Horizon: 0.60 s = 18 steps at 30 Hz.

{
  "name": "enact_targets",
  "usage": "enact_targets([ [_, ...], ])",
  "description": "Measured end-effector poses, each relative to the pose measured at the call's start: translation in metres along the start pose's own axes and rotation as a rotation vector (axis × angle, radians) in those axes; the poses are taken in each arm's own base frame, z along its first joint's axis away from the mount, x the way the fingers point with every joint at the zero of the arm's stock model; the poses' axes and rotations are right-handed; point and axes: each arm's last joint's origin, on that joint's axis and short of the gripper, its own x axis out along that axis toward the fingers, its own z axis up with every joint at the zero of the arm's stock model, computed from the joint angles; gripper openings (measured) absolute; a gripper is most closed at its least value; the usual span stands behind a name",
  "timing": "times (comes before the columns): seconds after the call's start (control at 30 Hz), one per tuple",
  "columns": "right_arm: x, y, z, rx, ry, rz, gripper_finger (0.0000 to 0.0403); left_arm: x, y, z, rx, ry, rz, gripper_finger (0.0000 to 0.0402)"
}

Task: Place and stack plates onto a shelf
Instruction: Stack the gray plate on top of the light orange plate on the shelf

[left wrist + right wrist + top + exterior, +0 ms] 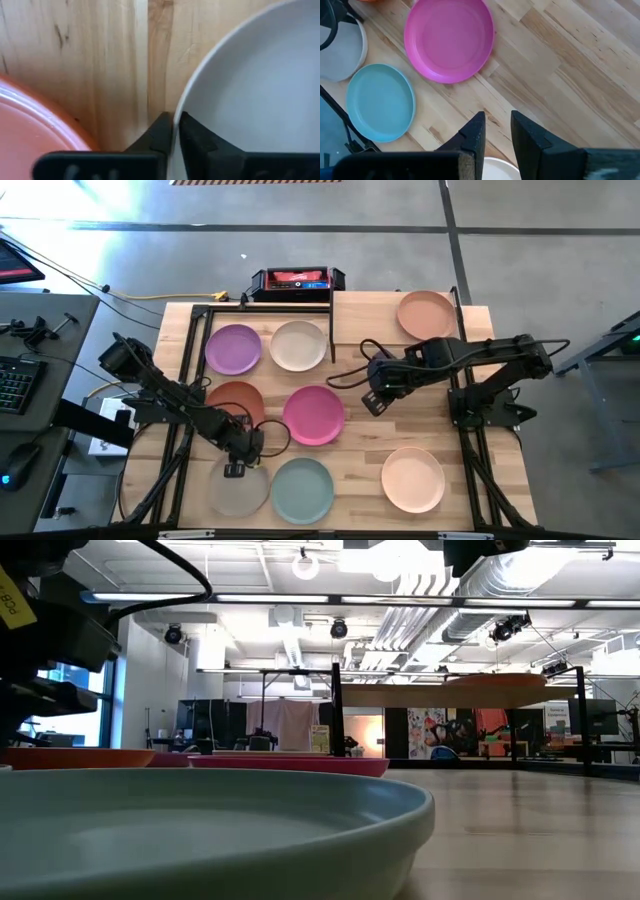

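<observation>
The left tool is sitting at the far rim of the grey-beige plate, at the near left of the counter. In the left wrist view its fingers are closing together across that rim, one outside and one inside the plate, so it is clamped on the plate edge. The tan-brown plate is lying just beyond the tool, close to but apart from the grey-beige one.

The shelf is standing at the counter's far side, well apart from the left tool, and is carrying only the orange plate at its right end. The left arm is the nearer one.

The right tool is hanging over bare counter beside the pink plate, fingers apart, holding nothing.
</observation>
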Motion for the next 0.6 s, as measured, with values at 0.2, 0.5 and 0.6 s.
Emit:
enact_targets([
  [0.2, 0.000, 0.000, 0.000, 0.000, 0.000, 0.000, 0.0071, -0.002, -0.002, 0.003, 0.025, 0.000, -0.002, 0.0005],
  [0.5, 0.000, 0.000, 0.000, 0.000, 0.000, 0.000, 0.0071, -0.016, -0.006, 0.010, 0.029, 0.038, 0.030, 0.0002],
  [0.6, 0.000, 0.000, 0.000, -0.010, 0.000, 0.000, 0.0071, -0.023, -0.007, 0.011, 0.029, 0.071, 0.051, 0.0001],
])
